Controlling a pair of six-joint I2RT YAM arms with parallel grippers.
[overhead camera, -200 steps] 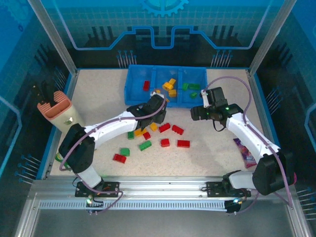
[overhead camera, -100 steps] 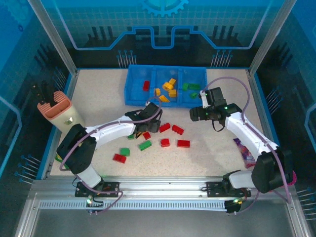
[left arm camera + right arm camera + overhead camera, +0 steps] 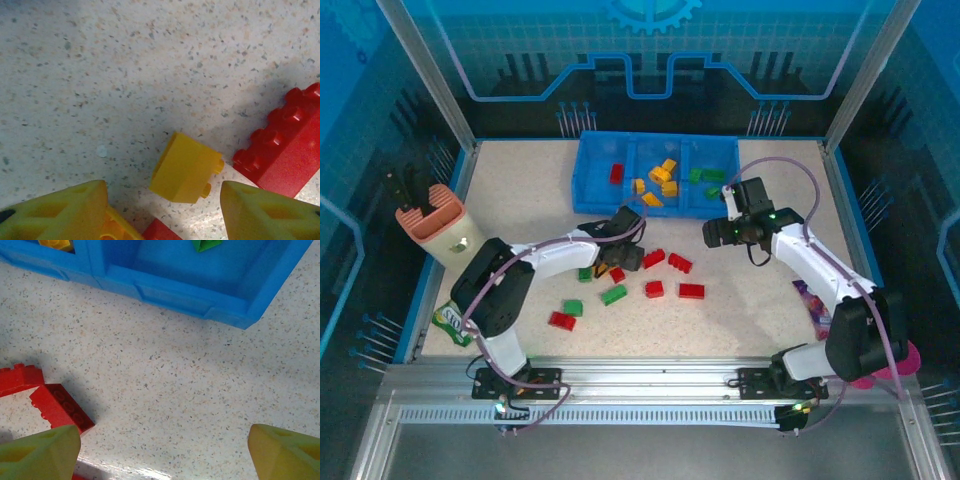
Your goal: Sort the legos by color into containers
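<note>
In the left wrist view my left gripper [image 3: 162,194] is open and low over the table, with a loose yellow lego [image 3: 185,170] lying between its fingertips, untouched. A red lego [image 3: 287,145] lies to its right, and an orange one [image 3: 114,229] sits by the left finger. From above, the left gripper [image 3: 623,252] is at the scattered legos [image 3: 655,289]. My right gripper [image 3: 718,232] is open and holds nothing, hovering just in front of the blue containers [image 3: 590,190]. Those hold a red lego [image 3: 616,172], yellow legos [image 3: 662,174] and green legos [image 3: 705,176]. The right wrist view shows the tray wall [image 3: 170,292] and red legos [image 3: 57,407].
A beige-and-pink utensil holder [image 3: 432,228] stands at the far left. One snack packet [image 3: 450,320] lies by the left arm's base and another [image 3: 817,305] lies at the right. A magenta cup [image 3: 898,362] sits to the right of the right arm's base.
My left gripper has come down to the loose legos; yellow legos are in the tray's middle compartment. The right gripper has shifted only slightly.
</note>
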